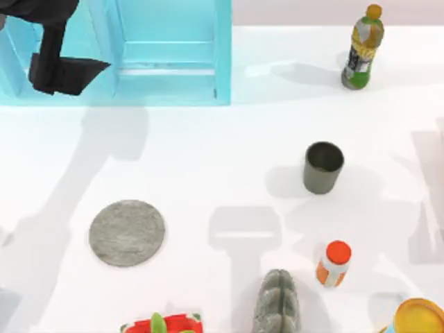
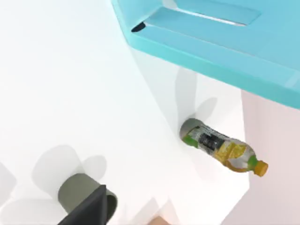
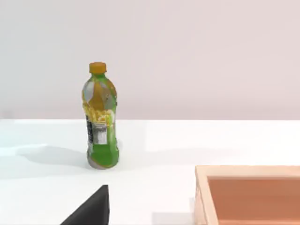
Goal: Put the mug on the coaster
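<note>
Two task items lie well apart on my white table (image 1: 208, 152). The mug (image 1: 323, 167) stands upright and uncovered right of centre, its dark interior facing up, with nothing touching it. The coaster (image 1: 127, 232) lies flat toward the left front, bare on top.

My left gripper (image 1: 59, 66) hangs at the table's far left corner, over the turquoise shelf unit (image 1: 173, 55), far from both items. I cannot tell from any view how far its claw is parted; it appears to have hold of nothing. In the left wrist view, one dark fingertip (image 2: 89, 211) partly overlaps the mug (image 2: 75, 190), and the drink bottle (image 2: 222, 150) shows beyond it beside the shelf unit (image 2: 225, 42).

For my right gripper, the right wrist view gives a single dark fingertip (image 3: 91, 208), so I cannot tell its claw state either. That view faces the drink bottle (image 3: 100, 119), upright, with an orange box rim (image 3: 248, 171) nearby.

Other items noted on the table: drink bottle (image 1: 362, 48) at far right; an orange-capped small bottle (image 1: 334, 263) in front of the mug; a ribbed grey object (image 1: 276, 302) at the front edge; a yellow round object (image 1: 420, 316) at the front right corner; a red and green object (image 1: 163, 324) at the front edge.
</note>
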`<action>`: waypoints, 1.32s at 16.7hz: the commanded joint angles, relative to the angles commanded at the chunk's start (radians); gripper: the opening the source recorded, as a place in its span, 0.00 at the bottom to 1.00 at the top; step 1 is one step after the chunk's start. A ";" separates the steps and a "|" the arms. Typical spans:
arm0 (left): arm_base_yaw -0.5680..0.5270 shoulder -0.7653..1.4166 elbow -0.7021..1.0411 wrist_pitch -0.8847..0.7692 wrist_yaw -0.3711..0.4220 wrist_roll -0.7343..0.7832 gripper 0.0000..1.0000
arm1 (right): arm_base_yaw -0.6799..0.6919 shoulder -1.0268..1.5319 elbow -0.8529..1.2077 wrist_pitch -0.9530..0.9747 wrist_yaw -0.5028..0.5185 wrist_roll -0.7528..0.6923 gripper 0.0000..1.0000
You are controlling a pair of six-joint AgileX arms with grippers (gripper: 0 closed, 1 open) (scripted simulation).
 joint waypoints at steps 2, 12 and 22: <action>-0.056 0.200 0.214 -0.104 0.012 -0.180 1.00 | 0.000 0.000 0.000 0.000 0.000 0.000 1.00; -0.379 0.922 0.988 -0.540 0.041 -0.745 1.00 | 0.000 0.000 0.000 0.000 0.000 0.000 1.00; -0.445 1.018 1.095 -0.611 0.045 -0.808 1.00 | 0.000 0.000 0.000 0.000 0.000 0.000 1.00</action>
